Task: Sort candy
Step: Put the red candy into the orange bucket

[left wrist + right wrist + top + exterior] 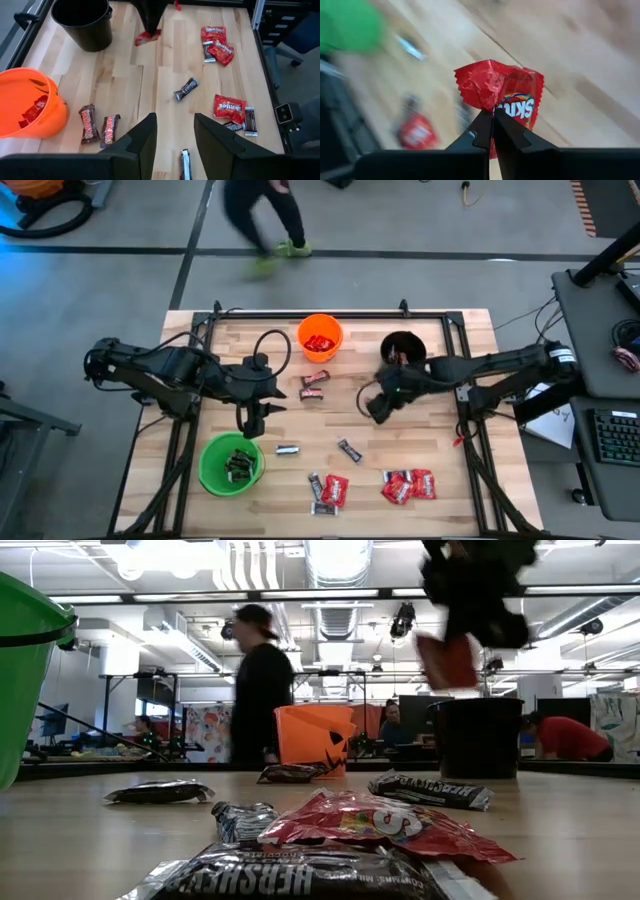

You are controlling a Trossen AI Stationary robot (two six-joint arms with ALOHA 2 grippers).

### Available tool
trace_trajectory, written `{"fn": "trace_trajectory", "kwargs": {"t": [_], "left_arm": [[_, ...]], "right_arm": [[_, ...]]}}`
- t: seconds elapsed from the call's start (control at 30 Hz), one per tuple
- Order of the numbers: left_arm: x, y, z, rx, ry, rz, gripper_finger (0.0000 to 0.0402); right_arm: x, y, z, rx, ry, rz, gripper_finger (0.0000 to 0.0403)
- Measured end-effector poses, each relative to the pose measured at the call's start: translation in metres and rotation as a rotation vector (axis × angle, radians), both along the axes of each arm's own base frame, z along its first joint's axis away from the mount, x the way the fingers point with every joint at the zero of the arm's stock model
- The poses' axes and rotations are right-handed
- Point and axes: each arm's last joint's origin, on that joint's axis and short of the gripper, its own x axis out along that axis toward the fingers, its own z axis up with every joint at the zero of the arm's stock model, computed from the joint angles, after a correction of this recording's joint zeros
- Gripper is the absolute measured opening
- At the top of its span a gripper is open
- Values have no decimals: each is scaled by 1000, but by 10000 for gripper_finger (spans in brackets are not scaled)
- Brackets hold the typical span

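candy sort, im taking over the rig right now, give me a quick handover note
Right gripper: shut on a red Skittles packet, held above the table near the black cup.
Left gripper: fingers open, empty, above the table.
Done: some candy sits in the orange cup and in the green cup.
Left: two brown bars by the orange cup, plus red packets and dark bars loose on the table.

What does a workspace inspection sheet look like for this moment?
Surface: wooden table, dry, unmarked.
Job's things: loose candy on the table's near half; two bars by the orange cup; green cup and black cup hold some.
Clutter: nothing seen.
Hands: right hand shut on a red packet, lifted; left hand open above the table.
Cables: black cable looped on left arm.
Surroundings: person walking past behind table.
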Motion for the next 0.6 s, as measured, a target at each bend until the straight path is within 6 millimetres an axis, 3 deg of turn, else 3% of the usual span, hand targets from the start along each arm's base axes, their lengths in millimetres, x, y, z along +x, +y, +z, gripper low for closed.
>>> {"fn": "trace_trajectory", "kwargs": {"t": [0.2, 0.33, 0.6], "left_arm": [[8, -2, -5, -12, 10, 14, 115], [9, -2, -6, -27, 15, 27, 115], [9, -2, -6, -69, 17, 65, 115]], "right_arm": [[31, -24, 45, -142, -384, 20, 9], [51, -52, 52, -268, -472, 21, 9], [86, -116, 42, -452, -403, -10, 9]]}}
